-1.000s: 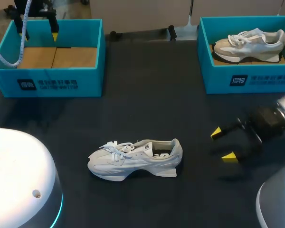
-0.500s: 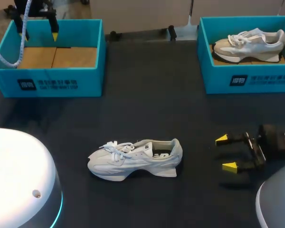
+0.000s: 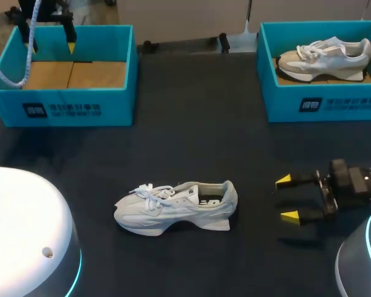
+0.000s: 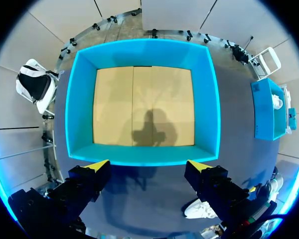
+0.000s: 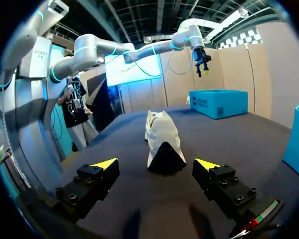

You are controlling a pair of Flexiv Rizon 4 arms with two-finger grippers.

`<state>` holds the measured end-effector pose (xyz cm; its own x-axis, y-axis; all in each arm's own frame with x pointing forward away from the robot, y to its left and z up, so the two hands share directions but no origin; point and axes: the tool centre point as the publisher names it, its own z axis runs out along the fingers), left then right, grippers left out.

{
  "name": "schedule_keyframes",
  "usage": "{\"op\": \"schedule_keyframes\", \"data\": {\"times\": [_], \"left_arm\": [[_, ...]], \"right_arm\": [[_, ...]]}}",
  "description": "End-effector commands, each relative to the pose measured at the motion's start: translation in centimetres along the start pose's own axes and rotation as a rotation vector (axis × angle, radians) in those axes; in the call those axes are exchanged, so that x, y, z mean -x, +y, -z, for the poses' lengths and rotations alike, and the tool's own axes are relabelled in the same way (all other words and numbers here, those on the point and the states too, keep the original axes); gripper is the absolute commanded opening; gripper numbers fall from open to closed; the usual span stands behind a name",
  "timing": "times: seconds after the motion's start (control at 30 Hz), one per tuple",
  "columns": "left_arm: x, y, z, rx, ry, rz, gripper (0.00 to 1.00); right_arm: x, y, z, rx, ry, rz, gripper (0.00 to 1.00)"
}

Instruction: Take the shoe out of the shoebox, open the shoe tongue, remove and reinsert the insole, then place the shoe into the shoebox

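A white lace-up shoe (image 3: 176, 207) lies on its sole on the dark table (image 3: 191, 136), toe to the left. My right gripper (image 3: 288, 198) is level with the table, a short gap to the right of the heel, and open. In the right wrist view the shoe's heel (image 5: 163, 149) faces the open gripper (image 5: 156, 163), straight ahead of it. My left gripper (image 3: 49, 43) hangs open above the empty teal shoebox (image 3: 65, 99) at the back left. In the left wrist view this gripper (image 4: 148, 165) sits over the box's near wall (image 4: 139, 157), with the cardboard floor bare.
A second teal shoebox (image 3: 321, 102) at the back right holds a beige and white shoe (image 3: 324, 55). In the right wrist view the left shoebox (image 5: 219, 102) stands far beyond the shoe.
My right gripper has dropped lower, levelled out and now points its open fingers at the shoe's heel, slightly closer to it. The left arm and the shoe have not moved.
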<state>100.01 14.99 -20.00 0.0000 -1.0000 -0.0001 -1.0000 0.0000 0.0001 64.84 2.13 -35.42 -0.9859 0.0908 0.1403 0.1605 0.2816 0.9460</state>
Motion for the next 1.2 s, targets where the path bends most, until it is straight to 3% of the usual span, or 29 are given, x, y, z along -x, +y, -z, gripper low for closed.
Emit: {"op": "schedule_keyframes", "data": {"times": [0.03, 0.53, 0.97, 1.2], "left_arm": [[0.0, 0.0, 0.0, 0.0, 0.0, 0.0, 1.0], [0.0, 0.0, 0.0, 0.0, 0.0, 0.0, 1.0], [0.0, 0.0, 0.0, 0.0, 0.0, 0.0, 1.0], [0.0, 0.0, 0.0, 0.0, 0.0, 0.0, 1.0]], "right_arm": [[0.2, -0.2, -0.5, -0.013, 0.003, 0.005, 1.0], [0.6, -1.1, -4.7, -0.084, -0.012, 0.018, 1.0], [0.6, -1.1, -4.7, -0.084, -0.012, 0.018, 1.0], [1.4, -0.8, -7.7, -0.09, -0.004, 0.059, 1.0]]}}
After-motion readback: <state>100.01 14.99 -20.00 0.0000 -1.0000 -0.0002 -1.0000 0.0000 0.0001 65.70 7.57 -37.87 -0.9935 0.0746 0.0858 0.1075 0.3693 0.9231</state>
